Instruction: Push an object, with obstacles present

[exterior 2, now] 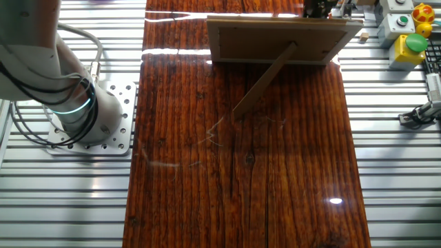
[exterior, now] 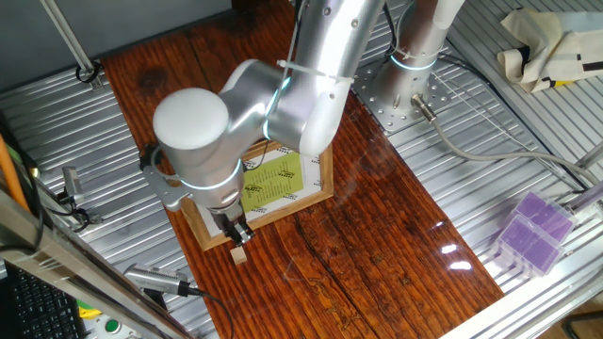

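Cube [exterior: 239,253] upright beside frame [exterior: 316,191]

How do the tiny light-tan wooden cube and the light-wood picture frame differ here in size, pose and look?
Size: the tiny light-tan wooden cube is far smaller than the light-wood picture frame. Pose: the cube sits on the table just past the frame's corner, below the tool; the frame stands propped on a rear strut. Look: the cube is plain, the frame holds a yellow-green printed sheet. Both are pale wood.
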You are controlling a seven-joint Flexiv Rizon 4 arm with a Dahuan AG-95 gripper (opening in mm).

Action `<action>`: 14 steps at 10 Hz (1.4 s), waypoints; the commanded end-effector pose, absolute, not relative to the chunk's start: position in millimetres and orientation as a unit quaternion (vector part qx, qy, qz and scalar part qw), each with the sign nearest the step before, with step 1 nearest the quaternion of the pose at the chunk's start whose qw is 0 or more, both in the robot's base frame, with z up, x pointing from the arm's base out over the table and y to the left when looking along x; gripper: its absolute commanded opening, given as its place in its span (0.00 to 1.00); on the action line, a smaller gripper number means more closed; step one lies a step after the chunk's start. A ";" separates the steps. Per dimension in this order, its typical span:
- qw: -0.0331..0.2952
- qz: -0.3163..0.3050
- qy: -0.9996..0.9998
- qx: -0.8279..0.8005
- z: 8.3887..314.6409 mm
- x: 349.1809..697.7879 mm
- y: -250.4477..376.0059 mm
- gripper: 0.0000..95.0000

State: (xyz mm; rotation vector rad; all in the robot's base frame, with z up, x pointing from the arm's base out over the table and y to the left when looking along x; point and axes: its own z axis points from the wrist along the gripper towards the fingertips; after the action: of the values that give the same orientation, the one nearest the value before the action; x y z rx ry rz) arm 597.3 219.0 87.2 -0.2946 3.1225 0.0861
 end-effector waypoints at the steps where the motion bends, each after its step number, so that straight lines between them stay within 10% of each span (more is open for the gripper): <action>1: 0.002 0.027 0.995 -0.096 81.9 598.0 220.9 0.00; 14: -0.005 0.023 0.994 -0.108 85.4 601.4 218.0 0.00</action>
State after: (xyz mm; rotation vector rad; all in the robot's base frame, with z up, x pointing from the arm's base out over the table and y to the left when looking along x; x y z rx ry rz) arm 602.7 217.7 84.4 -0.3429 3.1323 0.0715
